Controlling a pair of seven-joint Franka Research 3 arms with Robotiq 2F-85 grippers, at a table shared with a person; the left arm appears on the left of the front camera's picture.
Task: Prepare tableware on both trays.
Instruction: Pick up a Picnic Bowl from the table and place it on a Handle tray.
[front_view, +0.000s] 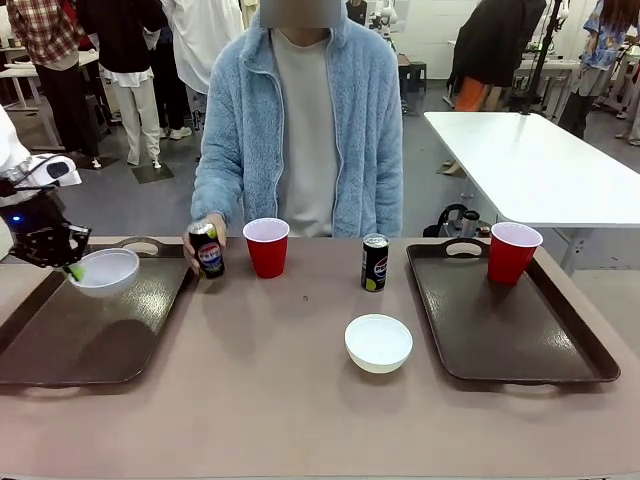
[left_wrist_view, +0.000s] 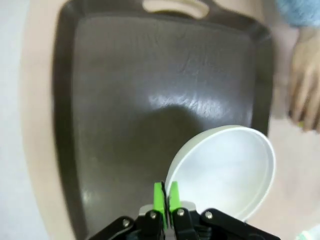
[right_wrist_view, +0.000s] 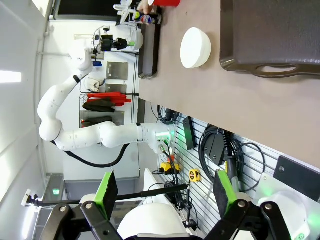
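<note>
The left end effector (front_view: 74, 269) is pressing its green pads together on the near rim of a white bowl (front_view: 106, 270), holding it tilted over the far part of the left tray (front_view: 60, 345). The bowl is casting a shadow on the tray. In the left wrist view, the end effector (left_wrist_view: 166, 194) is pinching the rim of the bowl (left_wrist_view: 227, 170) above the dark tray (left_wrist_view: 150, 75). A person's hand (front_view: 193, 240) is reaching in from the far side and gripping a Pepsi can (front_view: 208, 252) standing just beside that tray. A red cup (front_view: 266, 247) is standing near the can on the brown surface (front_view: 300, 410). A second can (front_view: 375, 262) is standing farther right, and a second bowl (front_view: 378, 342) is sitting nearer the robot. Another red cup (front_view: 513, 252) is standing at the far end of the right tray (front_view: 500, 340). The right end effector (right_wrist_view: 165, 192) is holding its fingers wide apart, gripping nothing, well away from the surface.
</note>
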